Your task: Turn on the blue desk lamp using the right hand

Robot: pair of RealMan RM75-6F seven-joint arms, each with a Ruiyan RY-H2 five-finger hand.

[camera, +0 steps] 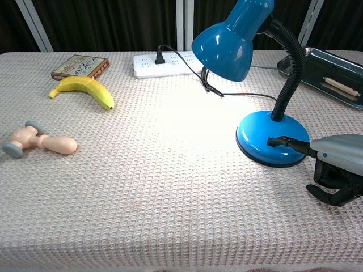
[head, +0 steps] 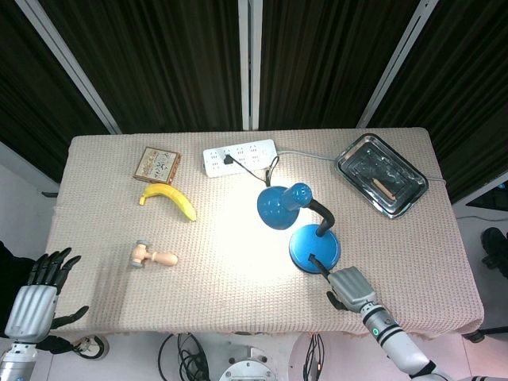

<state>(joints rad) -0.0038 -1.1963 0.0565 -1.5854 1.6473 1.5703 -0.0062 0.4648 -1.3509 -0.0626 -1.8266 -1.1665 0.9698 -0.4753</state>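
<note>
The blue desk lamp (head: 295, 214) (camera: 244, 39) stands right of the table's middle, its shade tilted left. It is lit and throws a bright patch on the cloth (head: 238, 238) (camera: 198, 116). My right hand (head: 349, 287) (camera: 338, 161) lies just in front of the round blue base (head: 314, 248) (camera: 272, 137). One black fingertip (head: 315, 260) (camera: 275, 140) is stretched out onto the base while the other fingers curl under. My left hand (head: 36, 294) hangs off the table's near left corner with its fingers spread, holding nothing.
A banana (head: 169, 200) (camera: 83, 88), a small wooden mallet (head: 154, 255) (camera: 38, 141) and a flat box (head: 156, 164) (camera: 79, 66) lie on the left. A white power strip (head: 240, 156) (camera: 167, 63) with the lamp's cord sits at the back. A metal tray (head: 381, 173) (camera: 334, 68) is at the back right.
</note>
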